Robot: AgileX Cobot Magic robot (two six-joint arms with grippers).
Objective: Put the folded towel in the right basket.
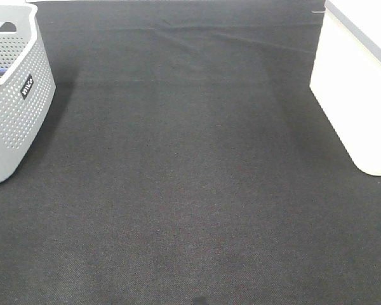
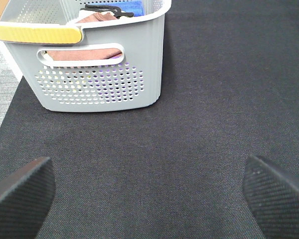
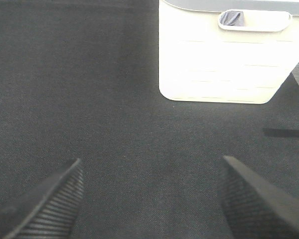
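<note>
No towel is held: the left tool (image 2: 149, 191) and the right tool (image 3: 152, 199) are both seen spread apart and empty above the black-clothed table (image 1: 190, 190). Folded towels (image 2: 84, 54) are seen inside the grey perforated basket (image 2: 97, 82). The opening step is judged to be in hand; a reach into that basket is called for, well apart from the white basket (image 3: 224, 64).

Setting: staged lab/test bench | evidence: worktop (image 1: 190, 190) covered edge to edge in dark woven mat | grey perforated laundry basket (image 1: 16, 108) at one side of mat, folded cloths inside | cream plastic basket (image 1: 355, 95) opposite the grey basket | no household furnishings visible
</note>
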